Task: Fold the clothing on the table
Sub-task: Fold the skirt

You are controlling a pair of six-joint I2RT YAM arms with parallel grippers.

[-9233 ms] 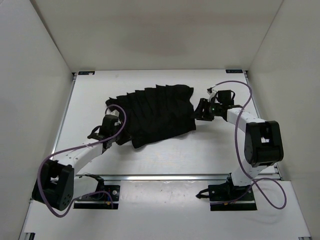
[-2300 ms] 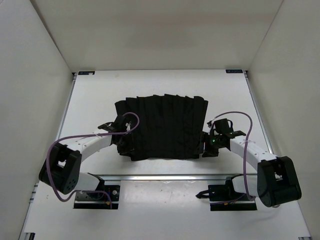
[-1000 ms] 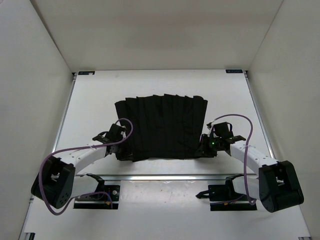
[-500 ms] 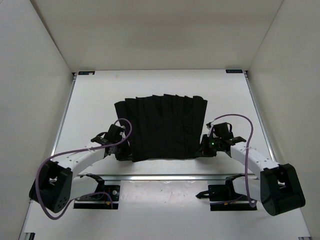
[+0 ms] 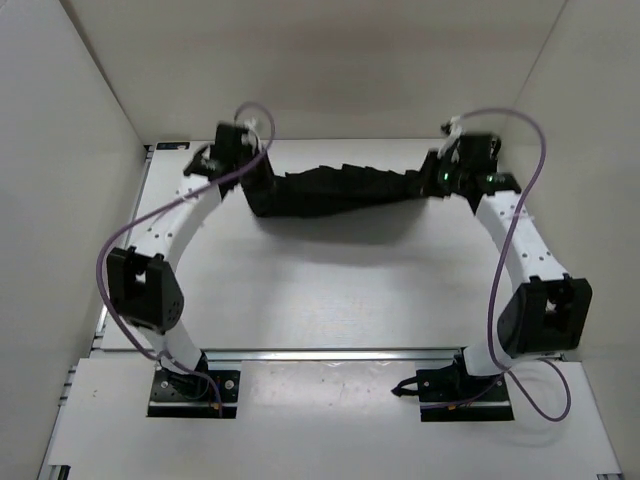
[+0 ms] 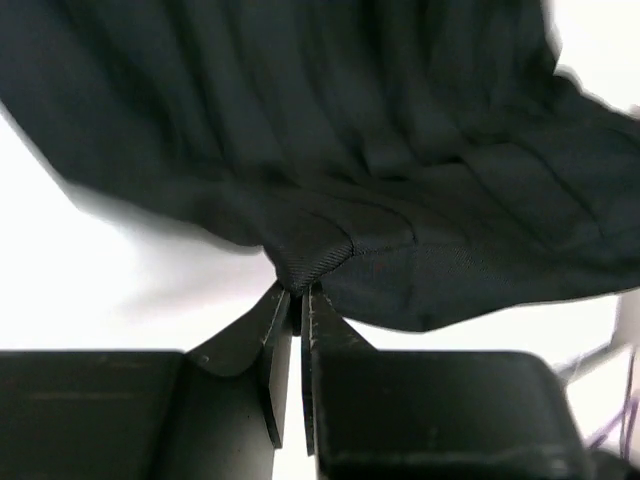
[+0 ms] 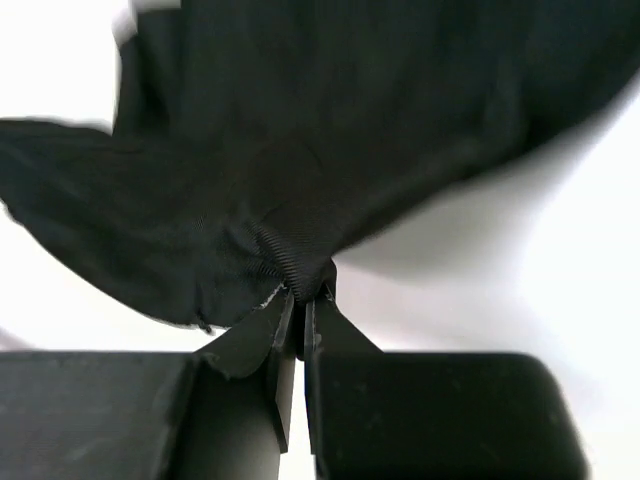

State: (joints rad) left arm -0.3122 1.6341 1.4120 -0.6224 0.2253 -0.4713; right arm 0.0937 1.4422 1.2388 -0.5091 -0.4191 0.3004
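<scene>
Far from the metal rail (image 5: 330,353), at the side of the table (image 5: 330,290) that lies opposite it, the clothing (image 5: 340,188) hangs as a narrow, bunched black band with its long axis running parallel to the rail, left to right. The left tool (image 6: 296,295) has its jaws nearly together on a pinch of a stitched edge at the band's left end. The right tool (image 7: 300,298) is clamped in the same way on a stitched edge at the right end. In both wrist views the pleated fabric spreads away from the fingertips, with white table showing past it. The coming move seems to turn on this: the garment spans the gap between the two tools, so neither arm is nearer to it, and both ends sit about equally far from the rail. The soft shadow on the rail side of the band suggests the middle is off the surface, though I cannot tell whether any part is touching down. Half a second earlier the garment lay flat and spread out close to the rail, with both tools low at its rail-side corners. Now those corners have been carried away from the rail, across where the cloth lay, and both arms are stretched out long. Lowering the two ends evenly looks like what the fold needs next.
</scene>
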